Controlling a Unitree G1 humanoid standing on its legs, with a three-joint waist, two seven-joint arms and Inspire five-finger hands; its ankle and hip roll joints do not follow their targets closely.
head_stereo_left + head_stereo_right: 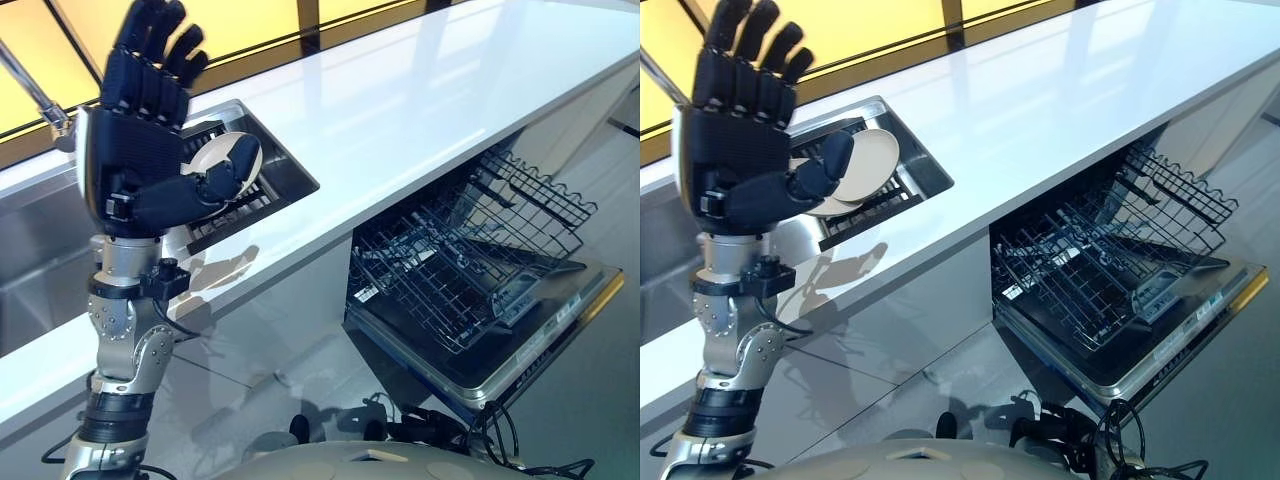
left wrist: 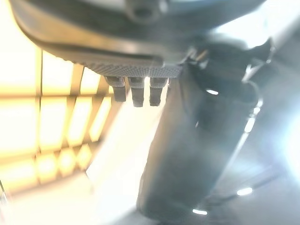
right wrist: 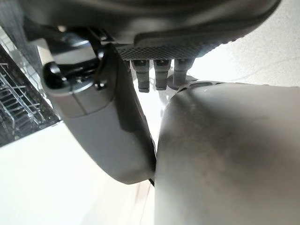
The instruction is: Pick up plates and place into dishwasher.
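Note:
Cream plates (image 1: pixel 865 160) lie overlapping on a black rack inside the steel sink (image 1: pixel 285 165) set into the white counter. My left hand (image 1: pixel 135 150) is raised upright in front of the sink, open, with fingers straight and the thumb crossing in front of the plates; it holds nothing. The dishwasher (image 1: pixel 500 330) stands open below the counter at the right, its door down and its wire rack (image 1: pixel 450 270) pulled out with nothing in it. My right hand (image 3: pixel 140 23) hangs low beside the dishwasher rack (image 3: pixel 18 103), fingers relaxed and holding nothing.
The white counter (image 1: pixel 420 110) runs from the sink to the far right. A metal faucet (image 1: pixel 30 85) rises at the sink's far left. A second wire rack (image 1: pixel 545 195) sticks out above the lower one. Pale floor lies below the dishwasher door.

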